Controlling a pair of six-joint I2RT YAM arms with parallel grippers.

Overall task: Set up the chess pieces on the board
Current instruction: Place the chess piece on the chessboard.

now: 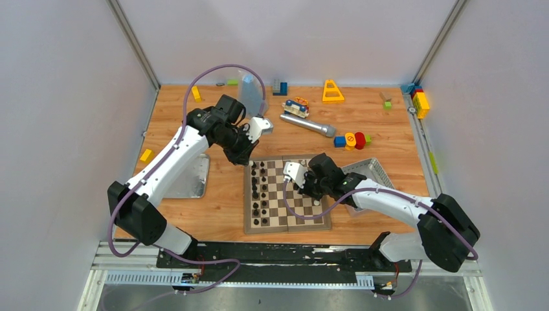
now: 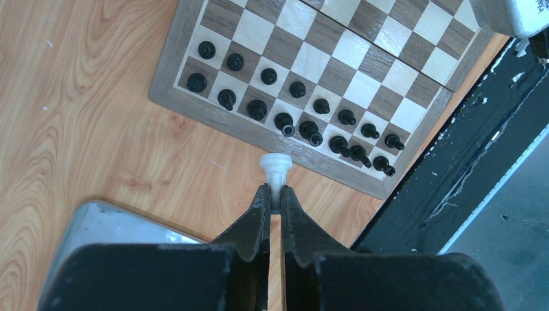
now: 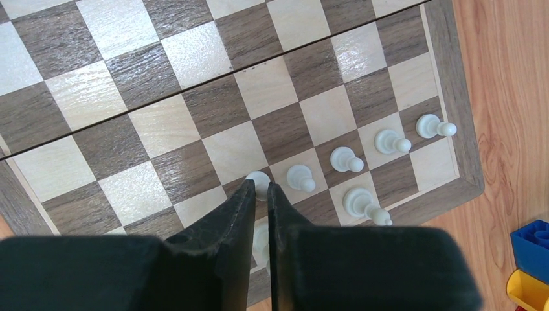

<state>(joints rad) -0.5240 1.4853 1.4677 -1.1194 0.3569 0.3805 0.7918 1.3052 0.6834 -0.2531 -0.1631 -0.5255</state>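
Observation:
The board (image 1: 285, 227) lies in the middle of the table, with black pieces (image 1: 259, 191) in two rows along its left side. My left gripper (image 2: 275, 194) is shut on the stem of a cream chess piece (image 2: 276, 165), held over the tabletop just off the board's (image 2: 304, 61) border, beside the black pieces (image 2: 285, 120). My right gripper (image 3: 259, 188) hangs low over the board's (image 3: 129, 123) right side. Its narrow jaws stand round the top of a white pawn (image 3: 257, 177) standing on a square. Several more white pieces (image 3: 343, 157) stand to the right of it.
A flat metal lid (image 1: 194, 178) lies left of the board and a metal tin (image 1: 369, 172) right of it. Behind are a silver microphone (image 1: 307, 124), a yellow triangle (image 1: 333, 91), a clear container (image 1: 249, 94) and scattered toy bricks (image 1: 421, 102). A black rail (image 2: 453, 162) runs along the near edge.

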